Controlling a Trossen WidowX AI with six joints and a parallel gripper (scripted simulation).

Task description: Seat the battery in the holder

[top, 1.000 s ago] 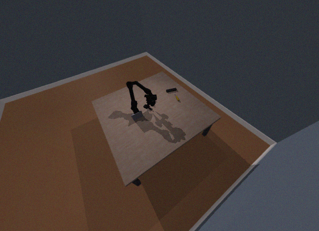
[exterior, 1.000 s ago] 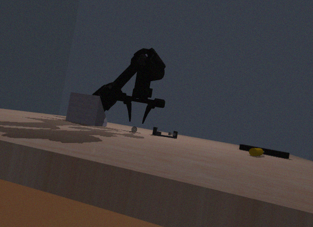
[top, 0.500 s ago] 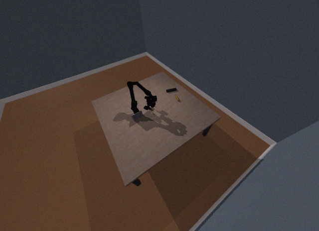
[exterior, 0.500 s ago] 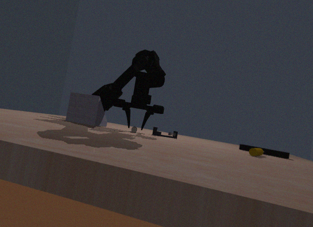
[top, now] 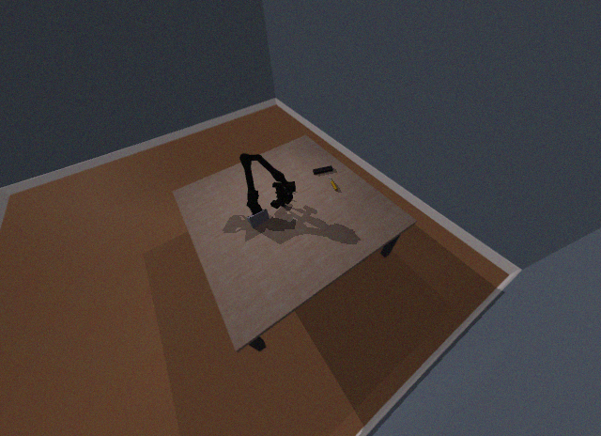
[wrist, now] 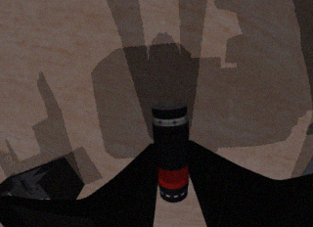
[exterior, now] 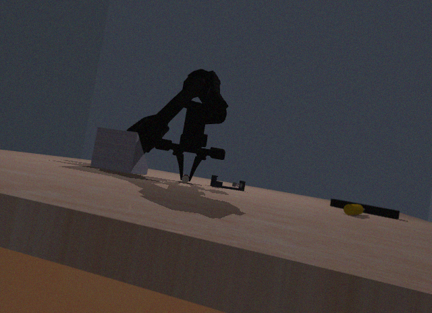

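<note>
The battery (wrist: 172, 147) (exterior: 185, 179) is a black cylinder with a red band. It lies flat on the wooden table (top: 291, 271) (exterior: 279, 229). My gripper (wrist: 171, 148) (exterior: 185, 175) (top: 283, 203) is down at the table, pointing straight down, with a finger against each side of the battery and shut on it. The black battery holder (exterior: 227, 187) (wrist: 41, 183) sits a short way to the side of the battery, in the lower left of the wrist view. Its spring and lip are too dark to make out.
A long black bar (top: 322, 169) (exterior: 378, 211) and a small yellow object (top: 333, 183) (exterior: 353, 209) lie farther out on the table. The arm's grey base block (exterior: 113, 150) (top: 258, 218) stands behind the gripper. Arm shadows cover the table's middle.
</note>
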